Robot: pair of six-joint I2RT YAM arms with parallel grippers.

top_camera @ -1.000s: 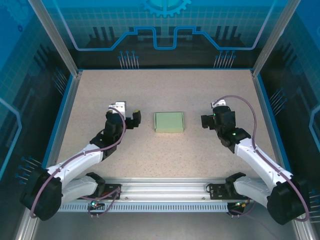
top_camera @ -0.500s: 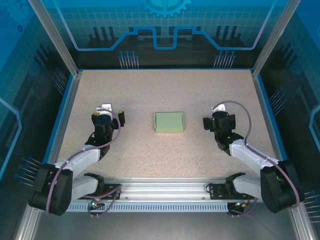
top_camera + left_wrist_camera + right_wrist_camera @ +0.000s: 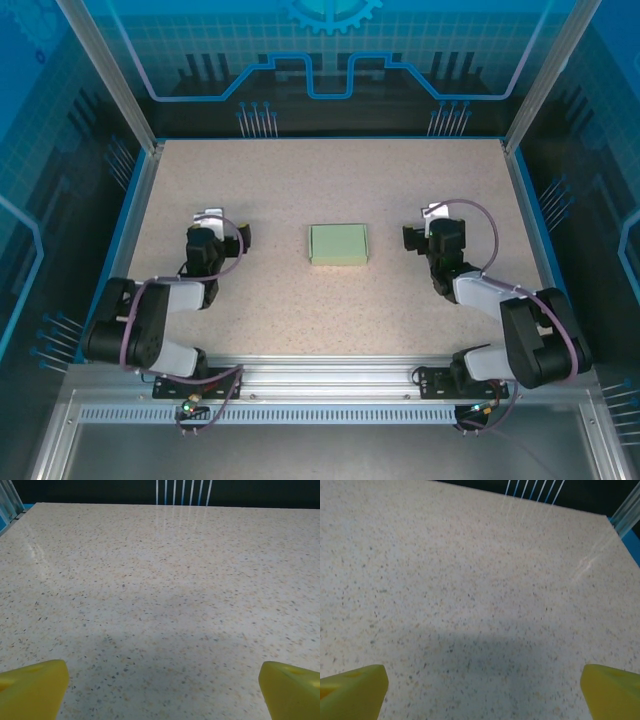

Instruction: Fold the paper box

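The paper box (image 3: 339, 244) lies as a small, flat, pale green rectangle in the middle of the speckled table, touched by nothing. My left gripper (image 3: 218, 230) sits low over the table to its left, well apart from it, with the arm folded back. It is open: its yellow fingertips (image 3: 31, 689) stand wide with bare table between them (image 3: 162, 695). My right gripper (image 3: 436, 232) is to the box's right, also apart from it and open, its yellow fingertips (image 3: 351, 692) spread over bare table (image 3: 482, 696).
A blue rim (image 3: 135, 215) borders the speckled table (image 3: 330, 180), with clear panels and metal posts behind it. An aluminium rail (image 3: 330, 375) carrying the arm bases runs along the near edge.
Both arms have folded back toward their bases, and the grippers have sunk lower on either side of the box. The box has not moved.
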